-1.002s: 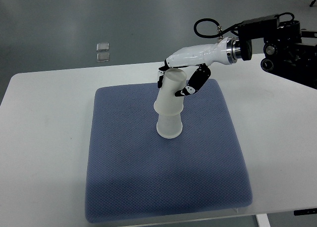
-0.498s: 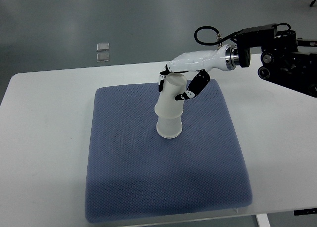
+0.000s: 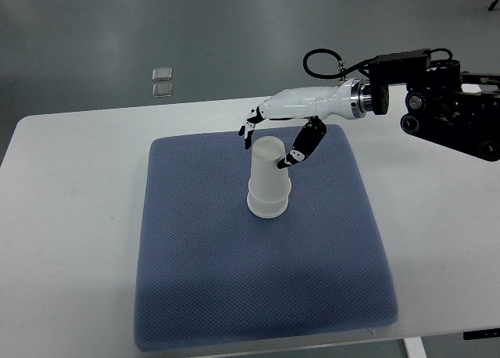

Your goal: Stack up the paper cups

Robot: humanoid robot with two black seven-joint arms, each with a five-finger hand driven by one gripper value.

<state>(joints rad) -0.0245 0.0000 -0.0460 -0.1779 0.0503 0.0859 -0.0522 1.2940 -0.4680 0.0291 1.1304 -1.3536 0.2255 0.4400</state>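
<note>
While the white table (image 3: 70, 186) fills most of the view, the blue-grey mat (image 3: 234, 295) lies square in the middle of it, and that is where the action sits. Reaching in from the right edge comes the black right arm (image 3: 445, 112), ending in the white right hand (image 3: 293, 119), which hangs above the far part of the mat. Its fingers (image 3: 248, 130) are spread and loose, the dark tips of them just above and beside the rim of the top cup, the thumb (image 3: 297, 151) angled down on the cup's right side. Nothing is gripped: the hand is released, though from this steep angle I cannot tell whether a fingertip brushes the rim or hangs just clear of it.

Under the hand stand the paper cups (image 3: 268, 182), translucent white, upside down, one seated over the other and upright, a little behind the centre of the mat. The lower cup's rim shows as a wider ring at the base.

Beyond the table, on the grey floor (image 3: 156, 30), lie two small pale squares (image 3: 162, 81), one just behind the other.
</note>
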